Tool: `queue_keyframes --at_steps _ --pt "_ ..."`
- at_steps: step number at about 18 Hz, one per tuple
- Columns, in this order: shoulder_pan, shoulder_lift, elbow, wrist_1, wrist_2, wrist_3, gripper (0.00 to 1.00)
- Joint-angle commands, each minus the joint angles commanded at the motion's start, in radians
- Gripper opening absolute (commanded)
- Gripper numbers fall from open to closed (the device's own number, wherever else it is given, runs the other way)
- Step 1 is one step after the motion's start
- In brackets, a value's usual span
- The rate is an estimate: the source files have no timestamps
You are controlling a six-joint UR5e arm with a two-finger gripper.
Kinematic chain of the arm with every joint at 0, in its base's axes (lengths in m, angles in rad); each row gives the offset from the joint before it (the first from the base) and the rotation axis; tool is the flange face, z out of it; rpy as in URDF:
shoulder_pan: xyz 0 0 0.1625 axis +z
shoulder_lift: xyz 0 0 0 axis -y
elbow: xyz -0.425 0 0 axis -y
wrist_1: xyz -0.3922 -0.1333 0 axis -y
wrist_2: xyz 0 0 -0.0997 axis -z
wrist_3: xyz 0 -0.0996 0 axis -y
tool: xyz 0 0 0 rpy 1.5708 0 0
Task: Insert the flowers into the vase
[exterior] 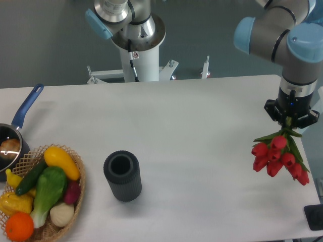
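The flowers [280, 157], a bunch of red tulips with green leaves, hang heads down at the right edge of the table. My gripper [291, 119] is shut on their green stems and holds them above the table top. The vase [122, 176], a dark grey ribbed cylinder with a round open mouth, stands upright on the white table, front left of centre, far to the left of the flowers.
A wicker basket [78, 187] of vegetables and fruit sits at the front left corner. A blue-handled saucepan [20, 118] sits behind it at the left edge. The arm's white base [136, 55] stands behind the table. A dark object [315, 217] lies at the front right corner.
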Motion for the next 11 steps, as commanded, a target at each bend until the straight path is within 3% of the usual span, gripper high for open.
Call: queue_keyframes --at_steps 4,7,11 --pt "-0.005 0.009 0.0 0.0 -0.009 -0.015 0.0" --pt "-0.008 0.038 -0.008 0.002 -0.08 -0.061 0.0" --pt "-0.018 0.1 -0.021 0.002 -0.291 -0.104 0.0"
